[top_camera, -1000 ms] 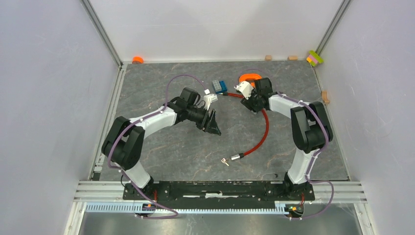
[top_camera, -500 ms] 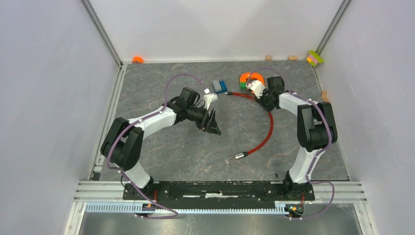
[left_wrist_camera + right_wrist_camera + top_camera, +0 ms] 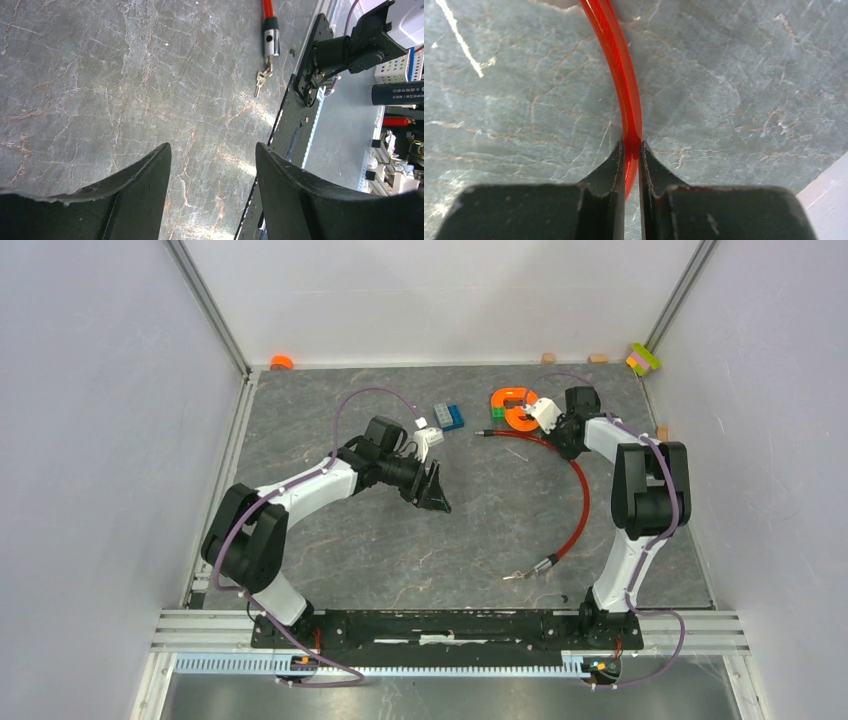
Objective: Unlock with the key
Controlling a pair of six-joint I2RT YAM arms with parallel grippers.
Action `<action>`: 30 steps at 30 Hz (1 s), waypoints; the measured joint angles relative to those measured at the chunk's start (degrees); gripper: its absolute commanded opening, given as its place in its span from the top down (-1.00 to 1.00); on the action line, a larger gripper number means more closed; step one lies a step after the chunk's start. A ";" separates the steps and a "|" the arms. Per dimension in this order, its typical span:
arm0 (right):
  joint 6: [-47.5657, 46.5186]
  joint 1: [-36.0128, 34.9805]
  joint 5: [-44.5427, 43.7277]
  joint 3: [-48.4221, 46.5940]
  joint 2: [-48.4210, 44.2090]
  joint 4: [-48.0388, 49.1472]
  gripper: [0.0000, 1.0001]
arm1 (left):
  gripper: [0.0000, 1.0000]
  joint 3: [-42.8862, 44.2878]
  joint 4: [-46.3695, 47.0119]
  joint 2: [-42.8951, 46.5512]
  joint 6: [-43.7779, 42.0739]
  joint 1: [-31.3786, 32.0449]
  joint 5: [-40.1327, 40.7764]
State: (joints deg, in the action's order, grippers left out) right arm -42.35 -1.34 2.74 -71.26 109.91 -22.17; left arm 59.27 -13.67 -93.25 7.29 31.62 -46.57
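Near the lower centre of the overhead view, the key (image 3: 513, 576) lies on the table (image 3: 350, 540) right against the metal tip (image 3: 545, 563) of the red cable (image 3: 581, 502). At upper right, the right gripper (image 3: 631, 146) pinches that cable, while the left gripper (image 3: 212, 150) hangs spread apart and empty mid-frame.

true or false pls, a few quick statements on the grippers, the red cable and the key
1. The right gripper is shut on the red cable. True.
2. The left gripper holds the key. False: it is open and empty, and the key lies on the table.
3. The key lies right at the cable's metal plug. True.
4. The red cable lies in a straight line. False: it bends in an arc.
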 measured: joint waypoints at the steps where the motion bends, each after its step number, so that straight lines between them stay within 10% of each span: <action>1: -0.13 0.02 -0.31 -0.96 0.63 -0.35 0.81 | -0.38 0.02 0.00 0.00 -0.07 0.00 0.02; 9: -0.17 -0.02 -1.03 -3.52 2.25 -1.18 0.63 | -0.41 0.04 -0.79 0.02 -0.70 0.00 1.11; 26: 6.43 0.00 7.78 0.94 -11.56 0.85 -0.94 | -0.99 -0.09 0.42 12.44 -6.12 -1.07 21.09; 30: 9.14 0.04 7.98 1.68 -16.74 2.91 -0.96 | -1.00 -0.42 1.95 15.78 -7.30 -2.71 27.17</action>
State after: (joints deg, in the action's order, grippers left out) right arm -33.21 -1.30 10.72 -69.58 93.17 -19.27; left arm 58.85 -11.73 -77.47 -0.01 28.91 -19.40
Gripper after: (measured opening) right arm 0.975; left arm 0.994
